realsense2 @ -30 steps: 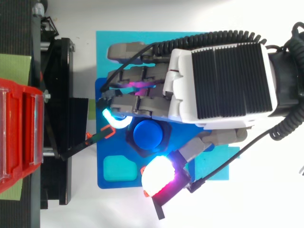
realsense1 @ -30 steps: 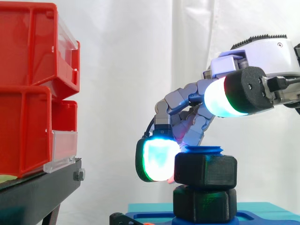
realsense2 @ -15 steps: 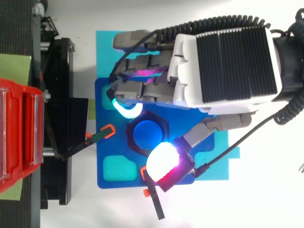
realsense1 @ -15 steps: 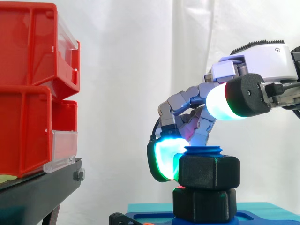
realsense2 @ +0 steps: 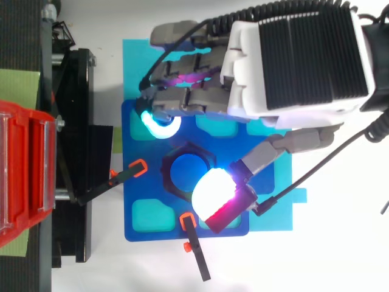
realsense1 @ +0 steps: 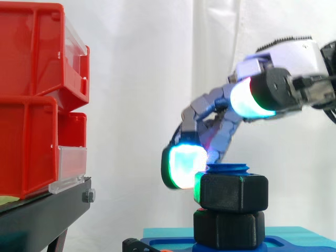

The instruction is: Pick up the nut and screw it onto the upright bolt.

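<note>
A black hexagonal nut (realsense1: 233,192) sits on the upright blue bolt (realsense1: 227,168), above a second black hex block (realsense1: 229,228) at the bolt's foot. From above, the nut (realsense2: 166,175) rings the bolt's blue top (realsense2: 185,173) on the blue baseplate (realsense2: 141,182). My hand (realsense2: 292,61) hovers over and behind the bolt, open and holding nothing. Its bent fingers (realsense1: 210,113) hang down left of the nut, and the green-glowing fingertip (realsense1: 182,166) is just off the nut's side. The thumb pad (realsense1: 247,98) is raised well above the nut.
Red bins (realsense1: 37,100) are stacked on a black stand (realsense1: 42,215) at the left. Two black pins with orange ends lie at the baseplate's edge (realsense2: 124,173) (realsense2: 194,255). A cyan mat (realsense2: 137,55) lies under the baseplate.
The hand has lifted and drawn back from the nut; the fingertip that pressed its side has come off. The nut stays on the bolt.
</note>
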Robot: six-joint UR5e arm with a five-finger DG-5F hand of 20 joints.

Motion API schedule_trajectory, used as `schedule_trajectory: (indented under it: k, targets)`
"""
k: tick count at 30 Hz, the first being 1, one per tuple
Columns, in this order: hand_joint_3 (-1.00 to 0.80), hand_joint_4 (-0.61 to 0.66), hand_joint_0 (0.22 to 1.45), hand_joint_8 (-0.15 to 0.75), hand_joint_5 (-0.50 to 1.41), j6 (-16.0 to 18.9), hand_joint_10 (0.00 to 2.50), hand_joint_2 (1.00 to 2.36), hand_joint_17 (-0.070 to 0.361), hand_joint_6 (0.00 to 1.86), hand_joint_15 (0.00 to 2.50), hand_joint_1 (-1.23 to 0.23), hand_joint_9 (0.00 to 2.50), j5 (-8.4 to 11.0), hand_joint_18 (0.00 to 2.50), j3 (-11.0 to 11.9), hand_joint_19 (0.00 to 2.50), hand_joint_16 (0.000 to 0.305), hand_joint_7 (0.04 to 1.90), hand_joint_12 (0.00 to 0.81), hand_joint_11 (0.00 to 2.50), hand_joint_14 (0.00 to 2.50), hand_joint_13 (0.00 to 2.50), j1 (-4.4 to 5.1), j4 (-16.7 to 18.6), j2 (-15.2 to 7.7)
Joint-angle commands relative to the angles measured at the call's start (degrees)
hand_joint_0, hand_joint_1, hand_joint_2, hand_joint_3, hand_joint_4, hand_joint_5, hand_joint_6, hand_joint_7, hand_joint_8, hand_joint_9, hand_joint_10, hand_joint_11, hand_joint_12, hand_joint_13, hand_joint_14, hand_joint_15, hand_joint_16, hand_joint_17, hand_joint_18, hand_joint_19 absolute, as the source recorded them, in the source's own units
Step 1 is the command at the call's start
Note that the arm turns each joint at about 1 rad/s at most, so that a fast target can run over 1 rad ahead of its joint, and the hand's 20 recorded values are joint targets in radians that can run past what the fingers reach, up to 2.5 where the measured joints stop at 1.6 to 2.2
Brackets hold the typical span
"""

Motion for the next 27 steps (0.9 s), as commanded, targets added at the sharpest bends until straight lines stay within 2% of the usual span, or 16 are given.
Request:
schedule_trajectory:
  k: [1, 2, 4, 5, 6, 14, 16, 20, 23, 27]
  targets:
    - [-0.50, 0.24, 0.54, 0.267, -0.11, 0.79, 0.00, 1.00, 0.056, 0.50, 0.00, -0.17, 0.83, 0.31, 0.16, 4.64, 0.00, 0.025, 0.83, 0.294, 0.00, 0.00, 0.57, -0.06, -5.70, 0.01]
    - [-0.50, 0.24, 0.53, 0.265, -0.11, 0.79, 0.00, 1.00, 0.056, 0.50, 0.00, -0.17, 0.82, 0.31, 0.16, 4.64, 0.00, 0.025, 0.82, 0.294, 0.00, 0.00, 0.57, -0.06, -5.70, 0.01]
    - [-0.50, 0.24, 0.53, 0.266, -0.11, 2.02, 0.00, 1.00, 0.056, 0.50, 0.00, -0.17, 0.82, 0.31, 0.16, 7.19, 0.00, 0.025, 0.82, 0.293, 0.00, 0.00, 0.57, 0.20, -7.98, 0.01]
    - [-0.50, 0.24, 0.53, 0.266, -0.11, 2.28, 0.00, 1.00, 0.056, 0.50, 0.00, -0.17, 0.82, 0.31, 0.16, 7.72, 0.00, 0.025, 0.82, 0.294, 0.00, 0.00, 0.57, 0.29, -8.69, 0.01]
    - [-0.50, 0.24, 0.53, 0.265, -0.11, 2.20, 0.00, 1.00, 0.056, 0.50, 0.00, -0.16, 0.82, 0.31, 0.16, 9.56, 0.00, 0.025, 0.81, 0.294, 0.00, 0.00, 0.57, 0.46, -10.97, 0.01]
    - [-0.50, 0.24, 0.53, 0.263, -0.11, 2.11, 0.00, 1.00, 0.057, 0.50, 0.00, -0.17, 0.81, 1.27, 0.15, 8.60, 0.00, 0.025, 0.82, 0.294, 0.00, 0.00, 0.57, 1.34, -10.44, 0.01]
    - [-0.50, 0.24, 0.53, 0.263, -0.11, 2.20, 0.00, 1.00, 0.056, 0.50, 0.00, -0.17, 0.81, 2.33, 0.15, 8.16, 0.00, 0.025, 0.81, 0.295, 0.00, 0.00, 0.56, 2.13, -9.13, 0.01]
    - [-0.50, 0.23, 0.53, 0.264, -0.11, 2.20, 0.00, 1.00, 0.056, 0.50, 0.00, -0.17, 0.81, 3.38, 0.15, 7.98, 0.00, 0.025, 0.81, 0.293, 0.00, 0.00, 0.56, 2.92, -8.69, -0.08]
    - [-0.50, 0.24, 0.53, 0.264, -0.11, 2.20, 0.00, 1.00, 0.056, 0.50, 0.00, -0.17, 0.81, 3.65, 0.15, 7.10, 0.00, 0.025, 0.81, 0.293, 0.00, 0.00, 0.56, 3.36, -8.34, -0.08]
    - [-0.50, 0.24, 0.53, 0.264, -0.11, 2.28, 0.00, 1.00, 0.056, 0.50, 0.00, -0.17, 0.81, 4.17, 0.15, 4.99, 0.00, 0.025, 0.81, 0.292, 0.00, 0.00, 0.56, 3.89, -5.43, -0.08]
